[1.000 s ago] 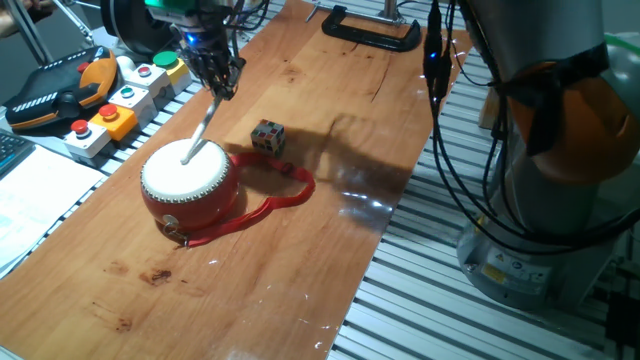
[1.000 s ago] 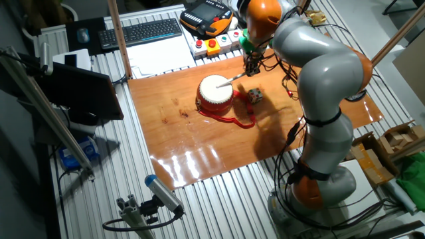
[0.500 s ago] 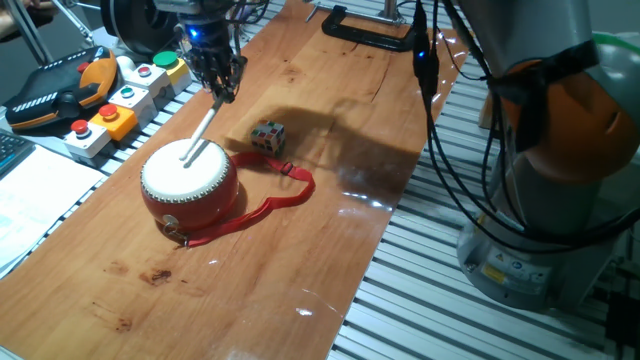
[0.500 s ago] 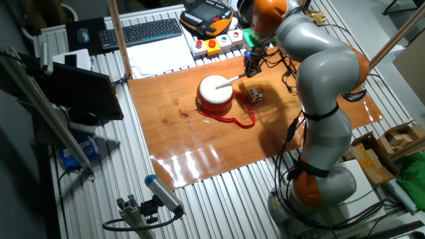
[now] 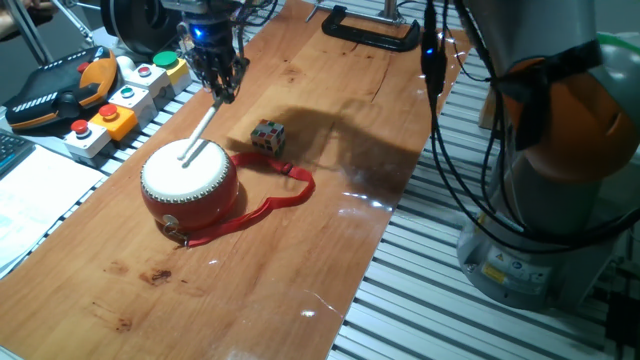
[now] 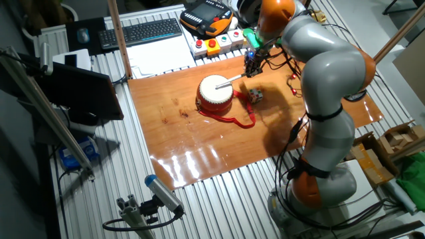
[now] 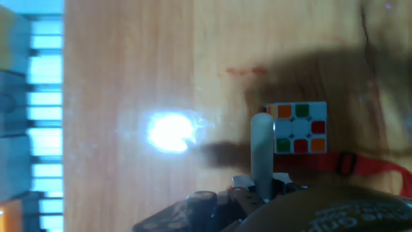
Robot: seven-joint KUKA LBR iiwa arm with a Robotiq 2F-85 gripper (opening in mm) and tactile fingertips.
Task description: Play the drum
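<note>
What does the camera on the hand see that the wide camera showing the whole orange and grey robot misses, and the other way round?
Only the hand view shows the puzzle cube's coloured stickers plainly and a bright glare on the wood. Only the wide view shows the drum's white skin, the stick tip hovering just above it, the whole arm, the keyboard and the button box. Both show the white stick held in the gripper, the cube, the red strap and the wooden tabletop.
</note>
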